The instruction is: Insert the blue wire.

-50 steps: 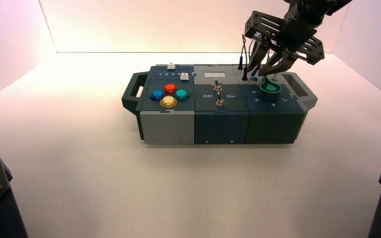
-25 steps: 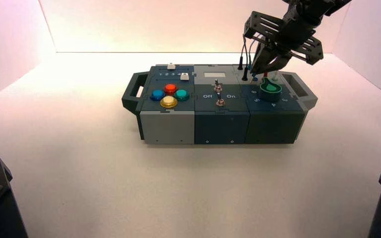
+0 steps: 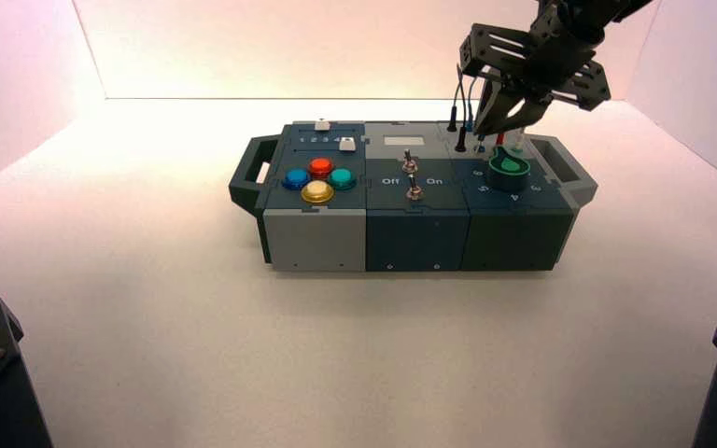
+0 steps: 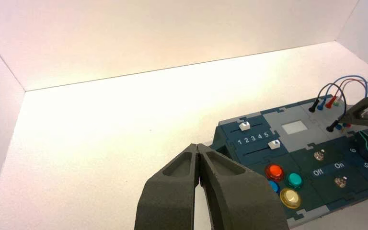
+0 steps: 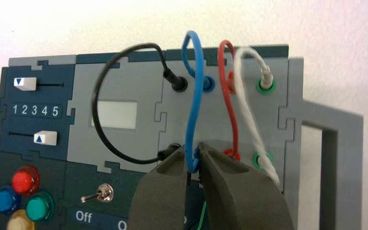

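The blue wire point(image 5: 194, 96) loops up from the grey rear-right panel of the box point(image 3: 411, 233). Its far plug point(image 5: 208, 84) sits in a blue socket. Its near plug is pinched between the fingers of my right gripper point(image 5: 192, 154), which is shut on it just above the panel, between the black plug point(image 5: 166, 153) and the red plug point(image 5: 230, 153). In the high view my right gripper point(image 3: 491, 126) hangs over the box's back right corner. My left gripper point(image 4: 199, 146) is shut on nothing, held off to the box's left.
Black point(image 5: 106, 86), red point(image 5: 229, 96) and white point(image 5: 249, 110) looped wires crowd the same panel beside the blue one. A green knob point(image 3: 508, 165) lies just in front. Two toggle switches point(image 3: 411, 177), four coloured buttons point(image 3: 317, 179) and two sliders point(image 5: 28, 84) fill the rest.
My right gripper stood open over the wire panel a second ago. It has since closed on the blue wire's near plug and risen slightly. The left arm has not moved.
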### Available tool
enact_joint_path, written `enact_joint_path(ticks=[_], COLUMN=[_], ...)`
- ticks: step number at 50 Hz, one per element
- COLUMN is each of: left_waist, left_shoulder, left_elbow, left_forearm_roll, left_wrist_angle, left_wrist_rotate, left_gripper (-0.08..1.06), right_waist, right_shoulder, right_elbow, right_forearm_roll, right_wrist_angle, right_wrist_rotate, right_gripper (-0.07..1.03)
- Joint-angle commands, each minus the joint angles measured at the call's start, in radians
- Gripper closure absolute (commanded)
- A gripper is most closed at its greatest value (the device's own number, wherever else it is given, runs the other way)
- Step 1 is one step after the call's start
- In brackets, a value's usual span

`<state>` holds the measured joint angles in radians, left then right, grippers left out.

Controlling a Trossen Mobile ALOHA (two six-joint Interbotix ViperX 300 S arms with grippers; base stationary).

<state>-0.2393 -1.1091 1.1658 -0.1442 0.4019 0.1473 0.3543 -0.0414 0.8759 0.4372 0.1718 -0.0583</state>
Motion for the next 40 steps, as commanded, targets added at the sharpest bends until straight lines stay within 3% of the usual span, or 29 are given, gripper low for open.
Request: enact_joint_path(ticks=[1,40], left_waist=[-0.002,-0.002], left_shoulder=[0.005,0.005], left_elbow=[-0.021,-0.021], left_forearm_roll=[-0.002,-0.002], left_wrist_angle=[-0.012,-0.015], left_wrist_rotate=[-0.002,-0.002], left_gripper=[1.01,1.01], right_waist=[0.005,0.008], right_shoulder=[-0.032,-0.04], right_elbow=[-0.031,-0.02], right_forearm_roll=[-0.017,-0.055], right_wrist_angle=[-0.017,-0.031], right_wrist_rotate=[-0.002,-0.002], right_gripper=[0.99,0.99])
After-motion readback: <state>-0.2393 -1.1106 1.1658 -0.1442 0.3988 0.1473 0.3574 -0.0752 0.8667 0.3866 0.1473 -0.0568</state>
